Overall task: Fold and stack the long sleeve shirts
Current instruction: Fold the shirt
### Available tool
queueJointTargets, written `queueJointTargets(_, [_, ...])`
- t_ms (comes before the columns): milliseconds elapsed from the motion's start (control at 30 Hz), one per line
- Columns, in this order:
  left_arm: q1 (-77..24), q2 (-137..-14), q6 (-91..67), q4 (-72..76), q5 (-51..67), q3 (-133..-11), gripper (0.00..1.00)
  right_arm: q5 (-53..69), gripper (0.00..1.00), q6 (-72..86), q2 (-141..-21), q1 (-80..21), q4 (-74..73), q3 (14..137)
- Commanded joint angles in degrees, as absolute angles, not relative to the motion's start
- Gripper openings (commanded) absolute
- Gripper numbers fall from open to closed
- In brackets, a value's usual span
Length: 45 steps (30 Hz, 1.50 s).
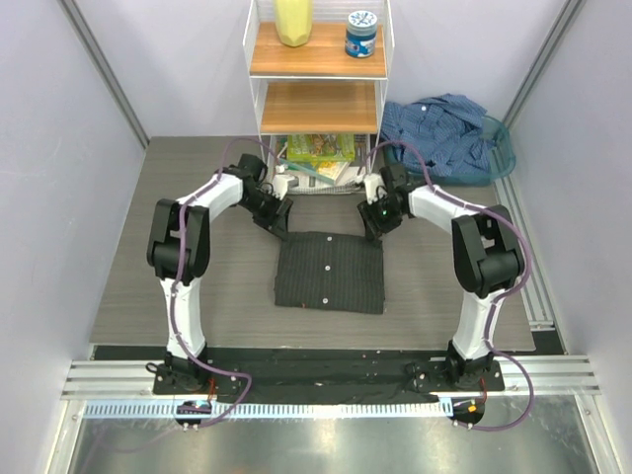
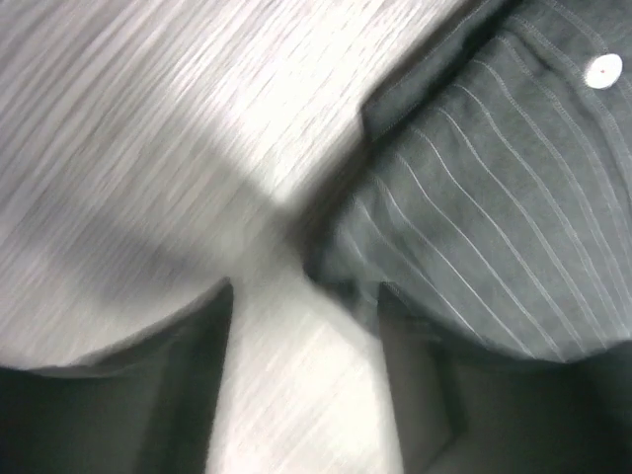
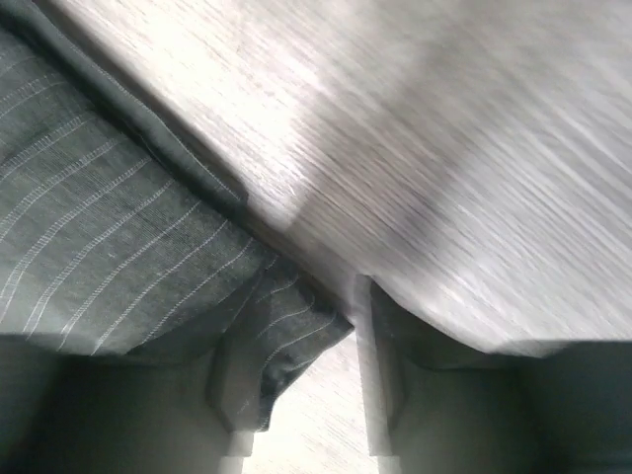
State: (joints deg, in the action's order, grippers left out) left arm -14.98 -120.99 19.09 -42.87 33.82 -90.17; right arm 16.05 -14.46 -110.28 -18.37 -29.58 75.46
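1. Both arms rise from the bottom of the overhead frame, the left arm [image 1: 178, 257] and the right arm [image 1: 484, 262] bending inward toward the middle of the grey surface [image 1: 197, 286].
2. At the centre of the frame lies the dark charcoal pinstriped shirt [image 1: 329, 272], folded into a flat, near-square packet with a row of pale buttons showing.
3. The left end effector [image 1: 279, 219] sits low at the packet's upper left corner. In its wrist view its fingers [image 2: 197, 385] are spread, bare surface shows in the gap, and the shirt's corner lies just beside the finger at the right of the frame.
4. The right end effector [image 1: 373, 229] sits at the packet's upper right corner. Its fingers [image 3: 385, 385] are also spread; a corner of the pinstriped cloth drapes into the gap, against the finger at the left of the frame, with a strip of bright surface beside it.
5. The blue shirt [image 1: 439, 133] lies crumpled in a teal basket [image 1: 502, 148] at the upper right of the frame, well apart from the folded one.
6. A shelf unit [image 1: 318, 59] stands at the top centre.
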Motion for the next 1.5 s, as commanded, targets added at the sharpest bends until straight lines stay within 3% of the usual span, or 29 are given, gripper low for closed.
queueJointTargets(0, [-12.1,-104.0,14.7,-38.1,33.8,-85.9,0.81,17.9,0.71,-10.4,-98.3,-17.7,-31.9,81.6])
queueJointTargets(67, [-12.0,-93.3,14.2,-36.7,35.1,-81.8,1.0,20.0,0.89,-9.6,-91.7,-17.3,-32.5,81.2])
queueJointTargets(167, [-12.5,-80.4,11.0,-31.1,36.7,-76.2,1.0,25.2,1.0,-7.6,-84.7,-16.8,-35.2,78.9])
queueJointTargets(267, [-12.5,-74.0,0.4,-27.5,39.4,-71.8,1.0,35.7,1.0,-0.2,-81.1,-15.4,-35.9,73.6])
queueJointTargets(333, [-12.6,-73.5,-1.3,-30.6,46.7,-71.8,1.0,45.9,1.0,12.6,-80.1,-15.1,-31.0,69.4])
queueJointTargets(367, [-13.7,-73.5,-2.1,-31.0,52.8,-70.3,1.0,48.9,1.0,17.8,-78.3,-15.2,-22.8,63.3])
queueJointTargets(433, [-20.2,-72.4,-12.1,-28.8,49.3,-67.3,1.0,53.3,1.0,32.6,-76.1,-15.6,-13.1,53.8])
queueJointTargets(533, [-28.3,-67.2,-27.3,-12.4,47.2,-53.0,1.0,53.6,1.0,45.8,-73.4,-15.9,-0.4,42.5])
queueJointTargets(567, [-30.0,-66.1,-30.2,-9.0,45.8,-47.3,1.0,53.5,1.0,50.1,-71.9,-16.7,10.0,39.0])
queueJointTargets(633, [-34.2,-67.1,-37.7,1.4,45.9,-43.3,1.0,52.9,1.0,57.6,-71.0,-19.2,17.5,32.2])
queueJointTargets(767, [-36.6,-71.9,-46.8,15.4,44.4,-38.1,1.0,52.1,1.0,55.4,-73.3,-25.6,18.3,32.4])
queueJointTargets(1033, [-33.6,-84.8,-45.9,14.4,44.0,-36.2,1.0,55.6,1.0,52.6,-87.7,-29.0,20.6,33.4])
queueJointTargets(1233, [-26.3,-94.5,-45.1,15.8,45.8,-33.0,1.0,56.9,1.0,38.3,-95.3,-24.1,8.7,33.2])
queueJointTargets(1300, [-23.8,-97.6,-44.8,15.4,47.5,-32.3,1.0,56.7,1.0,30.0,-98.4,-21.3,-1.8,34.9])
queueJointTargets(1467, [-23.0,-89.5,-37.1,9.8,55.2,-33.2,1.0,60.5,1.0,16.2,-93.6,-19.6,-22.0,42.0])
